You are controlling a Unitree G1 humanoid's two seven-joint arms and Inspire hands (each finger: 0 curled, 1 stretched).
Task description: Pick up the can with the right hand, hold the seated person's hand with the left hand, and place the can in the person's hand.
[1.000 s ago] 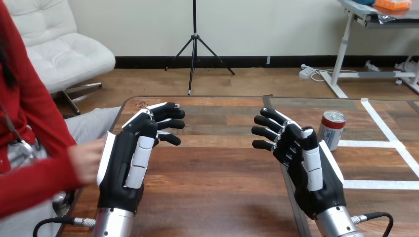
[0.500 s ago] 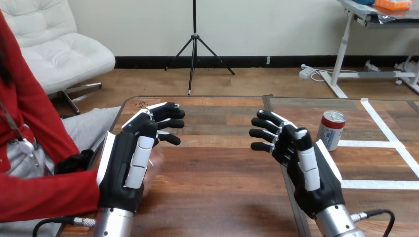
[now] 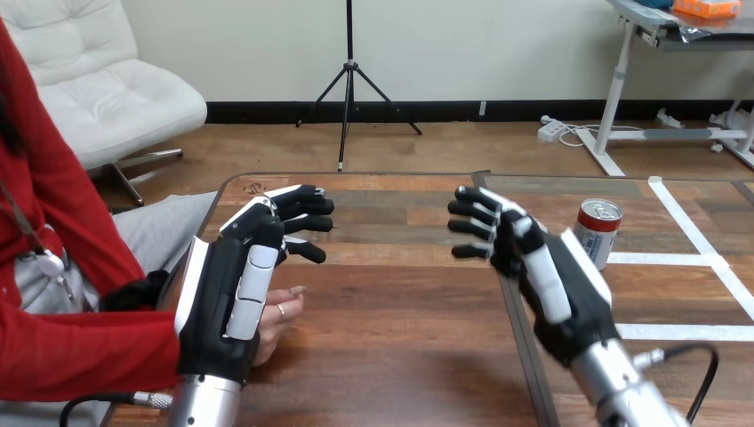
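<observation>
The person's hand [image 3: 277, 313] now lies on the tabletop [image 3: 400, 311] near its left edge. Its fingertips show past the right side of the robot's left hand [image 3: 233, 298]. A second ago this hand was off the left edge, beside the robot's hand, and half a second ago it had slid mostly out of sight behind it. The red sleeve [image 3: 89, 347] has come forward with it and now runs in along the near left corner.

The left hand has not moved. It hangs over the left part of the tabletop with its back to the left, and its fingers [image 3: 311, 206] reach toward the right, spread and only loosely bent, closed on nothing. The person's hand sits under and behind its palm; whether the two touch cannot be told, and no finger or thumb curls round it.

The right hand [image 3: 560, 294] has changed its lie. Its forearm has swung out toward the near right, so the hand now slants from there toward the middle of the tabletop. Its fingers [image 3: 471, 212] sit a little nearer the far edge than before. They are stretched and spread, holding nothing.

The can [image 3: 597, 233] stands where it stood in both earlier frames, upright on the right half of the tabletop toward the far edge. It is just beyond the outer side of the right hand, with no finger round it. White tape [image 3: 685, 332] crosses the tabletop to the can's right.
</observation>
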